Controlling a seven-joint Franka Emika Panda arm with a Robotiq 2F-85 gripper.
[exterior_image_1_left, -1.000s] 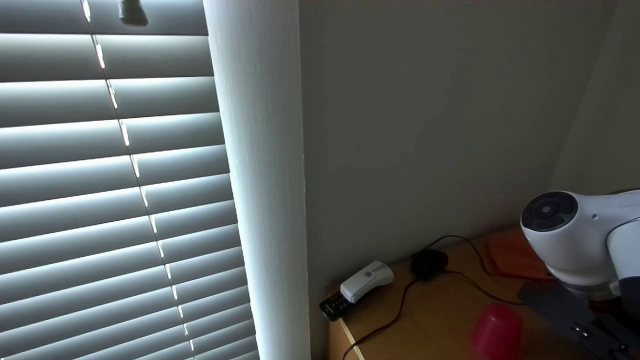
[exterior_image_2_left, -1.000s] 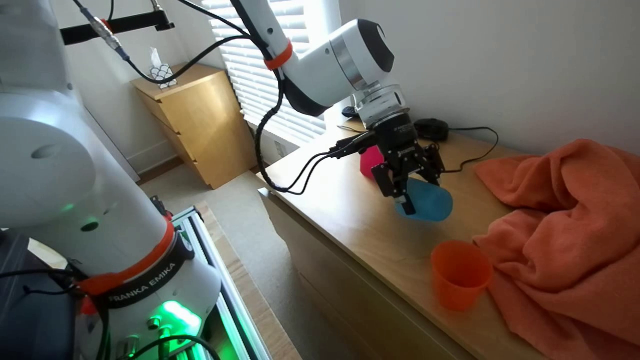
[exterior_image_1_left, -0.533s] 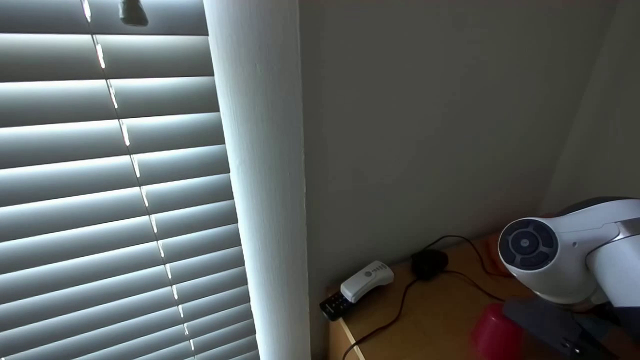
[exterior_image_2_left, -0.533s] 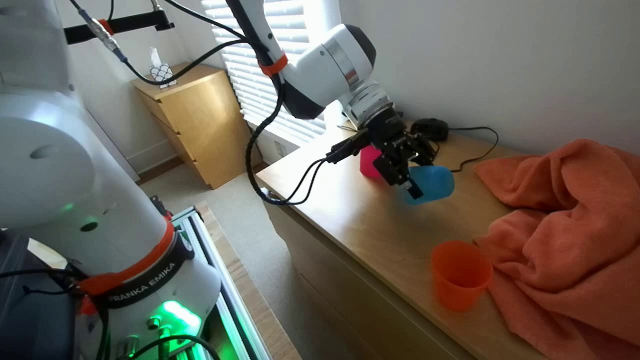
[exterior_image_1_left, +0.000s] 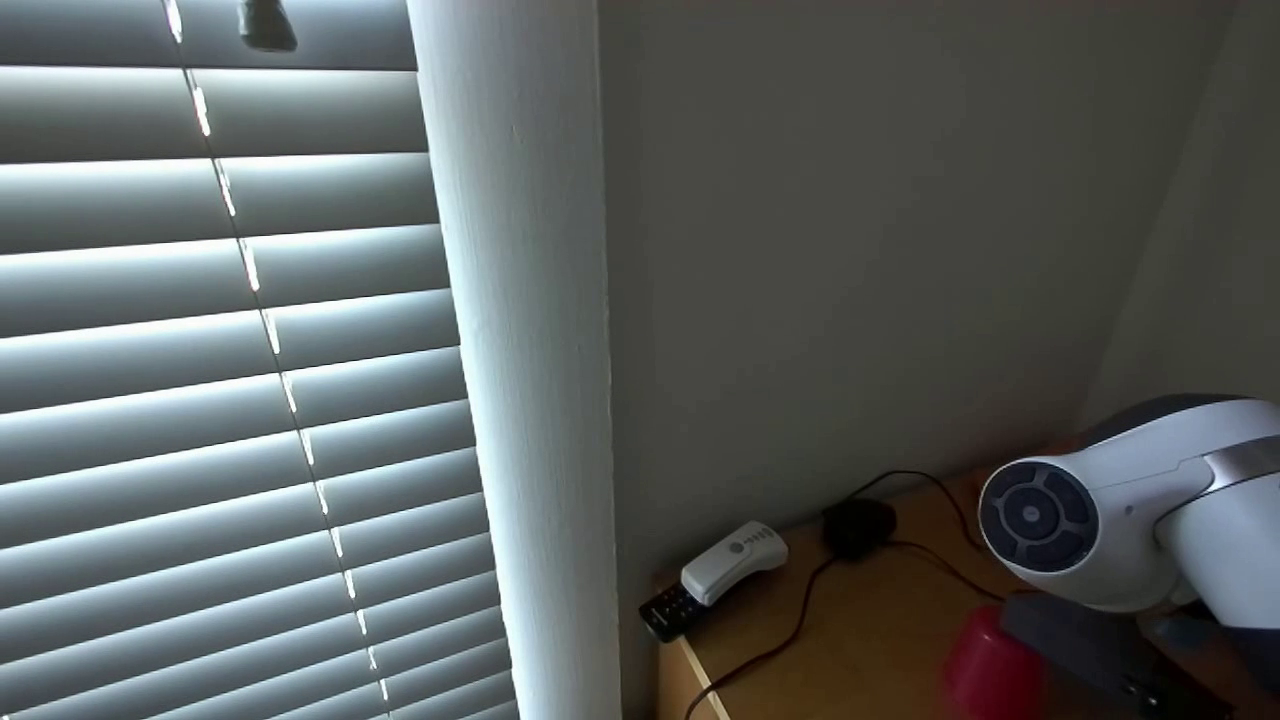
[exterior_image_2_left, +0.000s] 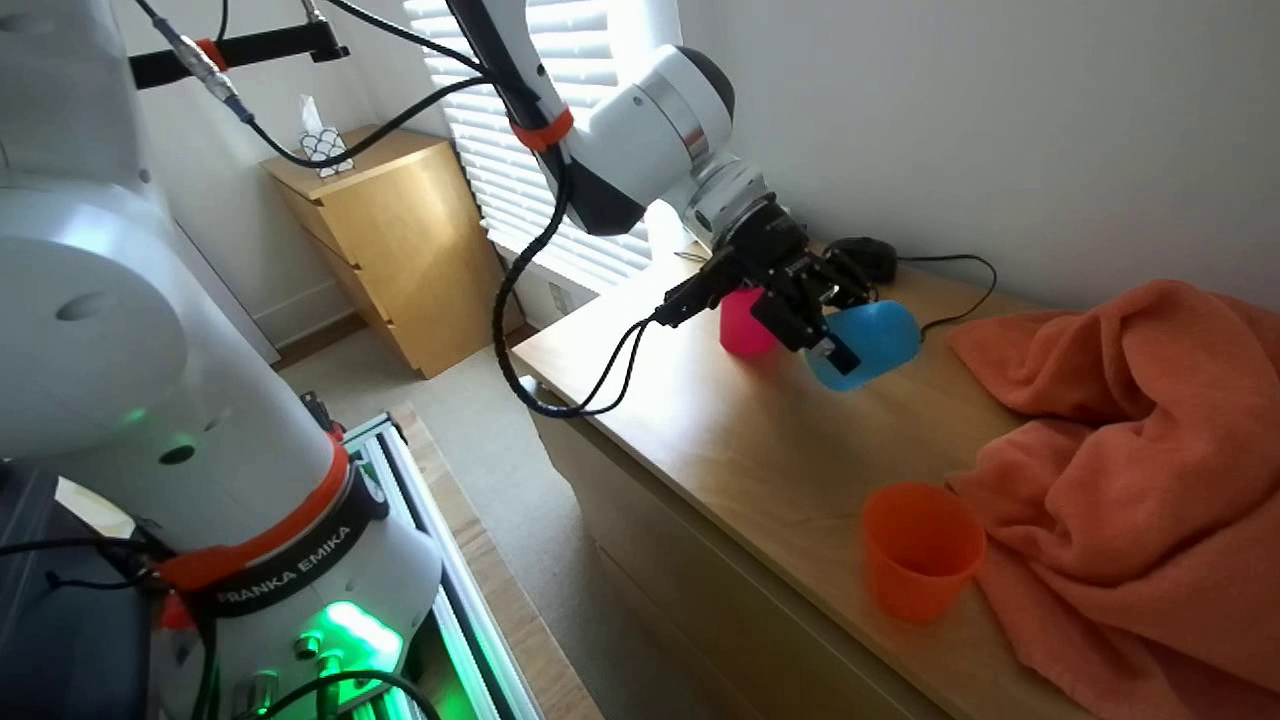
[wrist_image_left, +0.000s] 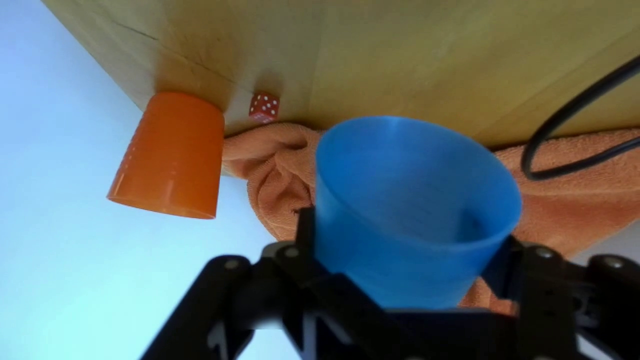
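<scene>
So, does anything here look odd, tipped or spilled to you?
Two things: the blue cup is tilted in the fingers, not upright, and the pink cup on the cabinet looks upside down, narrow end up, while the orange cup stands upright. No spill or damage shows.

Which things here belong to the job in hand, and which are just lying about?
Likely part of the job:
blue cup, held tilted
gripper, closed on it

Not held, so probably just lying about:
orange cup, less surely
pink cup, less surely
red die, near the orange cup
orange towel
black corded device
white remote
black remote
tissue box
</scene>
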